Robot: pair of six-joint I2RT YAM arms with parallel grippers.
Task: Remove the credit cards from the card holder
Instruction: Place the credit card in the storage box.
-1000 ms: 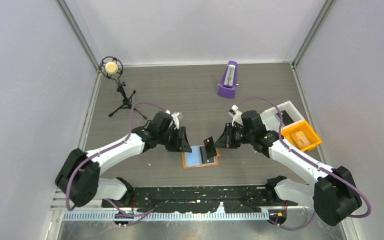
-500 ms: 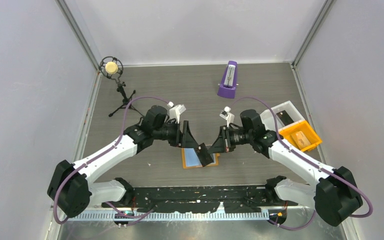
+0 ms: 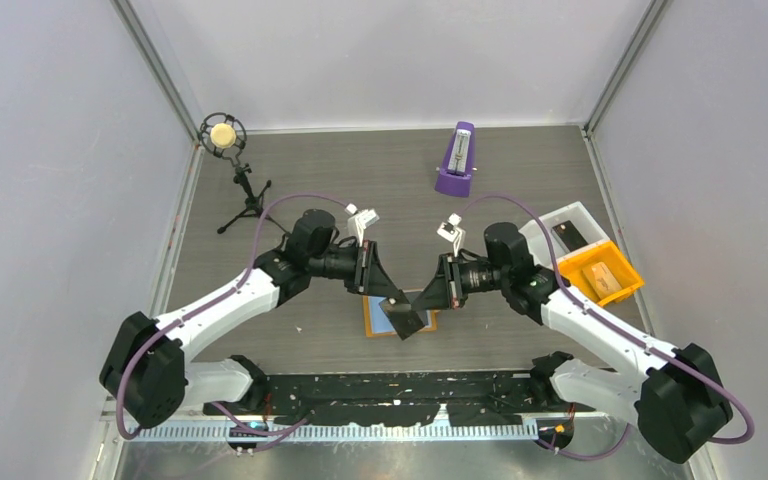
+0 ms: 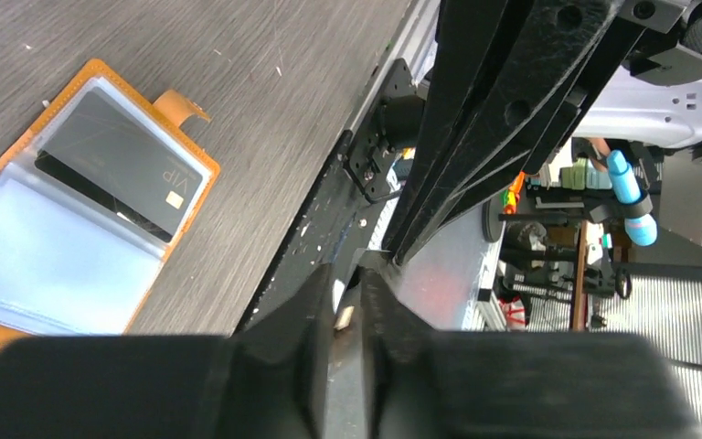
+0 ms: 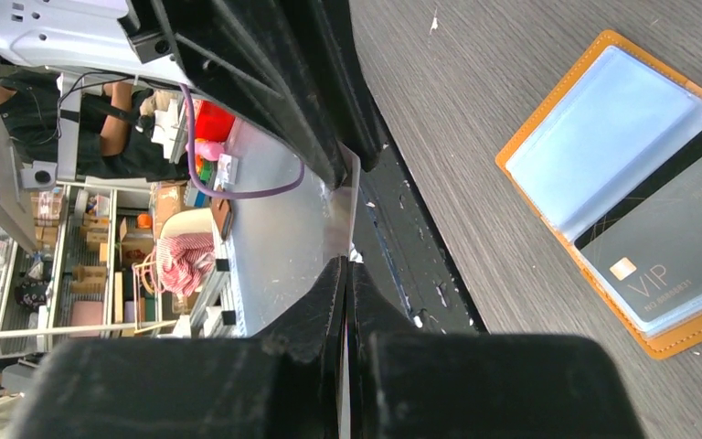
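Two grippers: meeting tip to tip just above the wallet.
Left gripper (image 3: 388, 296): jaws narrowed around the loose black card (image 3: 403, 320); can't tell whether they grip it.
Right gripper (image 3: 422, 300): clamped tight on that card's other side.
Wallet (image 4: 181, 102): open flat on the table (image 3: 360, 180), VIP card (image 4: 114, 160) inside.

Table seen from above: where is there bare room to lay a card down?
Widest bare patch: far middle, between the microphone stand and the purple metronome. A smaller one: between the metronome and the white bin. Crowded: the centre, where left gripper and right gripper meet over the card holder, and the right edge by the orange bin.
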